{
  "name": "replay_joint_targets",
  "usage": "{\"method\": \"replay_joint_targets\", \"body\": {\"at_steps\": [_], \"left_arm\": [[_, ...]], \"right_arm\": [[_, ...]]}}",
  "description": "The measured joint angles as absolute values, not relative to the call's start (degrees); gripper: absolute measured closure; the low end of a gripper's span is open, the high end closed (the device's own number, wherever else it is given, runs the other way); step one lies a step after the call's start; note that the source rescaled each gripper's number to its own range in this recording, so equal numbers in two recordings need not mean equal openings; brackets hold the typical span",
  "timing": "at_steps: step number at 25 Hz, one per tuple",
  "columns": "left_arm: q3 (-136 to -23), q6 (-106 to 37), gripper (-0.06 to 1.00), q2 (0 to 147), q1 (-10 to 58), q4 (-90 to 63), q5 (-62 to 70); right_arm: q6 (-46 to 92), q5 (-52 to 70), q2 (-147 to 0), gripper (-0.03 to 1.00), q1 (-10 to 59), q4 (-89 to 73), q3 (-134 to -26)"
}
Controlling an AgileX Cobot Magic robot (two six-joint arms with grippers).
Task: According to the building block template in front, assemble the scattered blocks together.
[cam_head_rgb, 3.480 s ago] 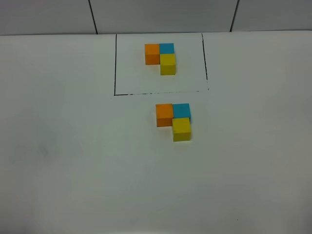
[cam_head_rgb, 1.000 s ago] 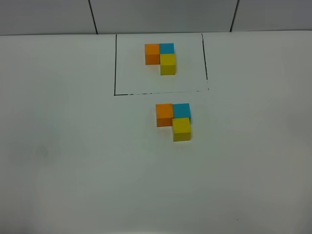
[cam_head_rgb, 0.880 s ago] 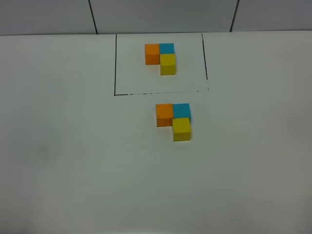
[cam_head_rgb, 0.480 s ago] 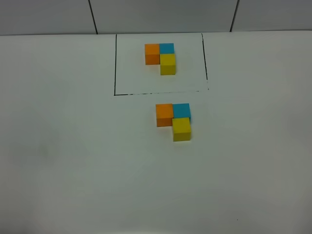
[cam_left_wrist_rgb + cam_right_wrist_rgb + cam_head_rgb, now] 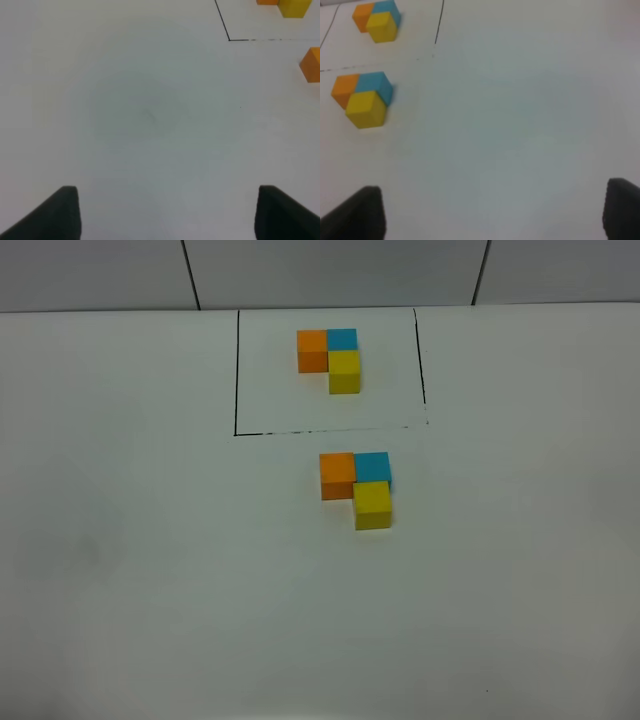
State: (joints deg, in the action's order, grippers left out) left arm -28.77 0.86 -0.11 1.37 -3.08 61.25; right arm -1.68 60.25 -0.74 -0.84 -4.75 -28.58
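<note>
The template is a thin black rectangle (image 5: pixel 236 370) at the back of the table, framing an orange, a blue and a yellow cube touching in an L (image 5: pixel 330 358). In front of it, outside the frame, the orange cube (image 5: pixel 337 475), sky-blue cube (image 5: pixel 372 468) and yellow cube (image 5: pixel 372 504) touch in the same L. The right wrist view shows this group (image 5: pixel 364 97) and the template (image 5: pixel 376 21). The left wrist view shows the orange cube (image 5: pixel 311 64) at its edge. Both grippers are out of the high view. My left gripper (image 5: pixel 167 212) and right gripper (image 5: pixel 492 212) are open and empty over bare table.
The white table (image 5: pixel 150 570) carries only the two groups of cubes. A grey wall with dark seams (image 5: pixel 190 270) runs behind its far edge.
</note>
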Motion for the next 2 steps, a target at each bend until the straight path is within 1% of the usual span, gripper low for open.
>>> {"method": "replay_joint_targets", "body": {"at_steps": [2], "left_arm": [[-28.77, 0.86, 0.40, -0.11, 1.37, -3.08, 61.25]], "right_arm": [[-1.68, 60.25, -0.74, 0.22, -0.84, -4.75, -28.58]]}}
